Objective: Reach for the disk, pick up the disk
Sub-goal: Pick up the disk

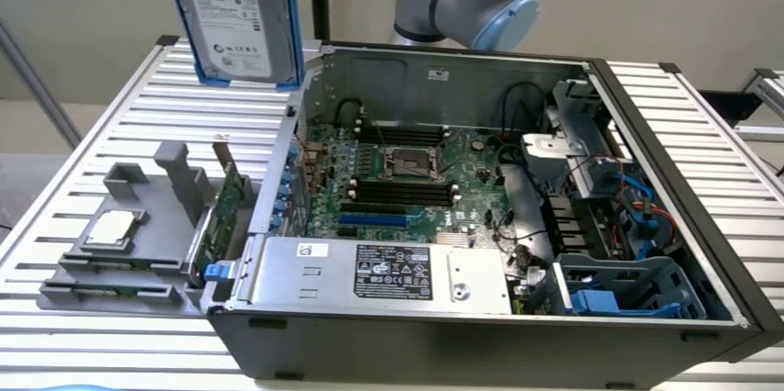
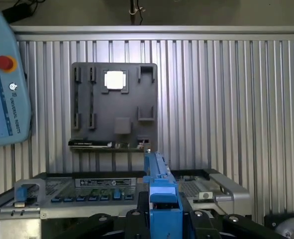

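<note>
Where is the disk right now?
The disk hangs upright in the pincer at the exterior view's upper left, above the table, beside the open computer case.

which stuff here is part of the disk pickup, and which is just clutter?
In the job:
- disk, held upright in the air
- gripper, jaws closed on the disk's blue rail

Lying about:
- open computer case
- grey holder with silver chip
- green circuit card
- teach pendant

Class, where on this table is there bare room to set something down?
Bare slats lie below the raised disk, beyond the grey holder, and at the exterior view's right of the computer case. Inside the case is crowded.
</note>
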Available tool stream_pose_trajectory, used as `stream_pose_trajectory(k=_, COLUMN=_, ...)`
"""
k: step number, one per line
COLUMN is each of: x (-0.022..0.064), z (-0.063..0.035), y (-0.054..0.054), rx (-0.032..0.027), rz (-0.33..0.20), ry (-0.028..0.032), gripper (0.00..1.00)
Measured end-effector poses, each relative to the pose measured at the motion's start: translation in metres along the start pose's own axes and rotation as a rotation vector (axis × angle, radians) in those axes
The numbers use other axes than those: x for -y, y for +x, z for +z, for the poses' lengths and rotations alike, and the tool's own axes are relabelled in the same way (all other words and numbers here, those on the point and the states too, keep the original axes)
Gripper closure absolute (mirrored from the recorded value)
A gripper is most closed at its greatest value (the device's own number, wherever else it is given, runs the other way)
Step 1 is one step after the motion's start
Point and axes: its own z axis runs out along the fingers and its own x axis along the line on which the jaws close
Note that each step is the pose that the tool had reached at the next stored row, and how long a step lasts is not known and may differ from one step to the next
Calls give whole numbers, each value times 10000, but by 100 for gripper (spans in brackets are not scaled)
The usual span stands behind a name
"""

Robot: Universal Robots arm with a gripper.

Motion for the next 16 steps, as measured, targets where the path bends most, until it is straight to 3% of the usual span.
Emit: stream_pose_trajectory(k=16, x=737, z=-11, y=171, rx=2, rz=1, ry=0, gripper=67)
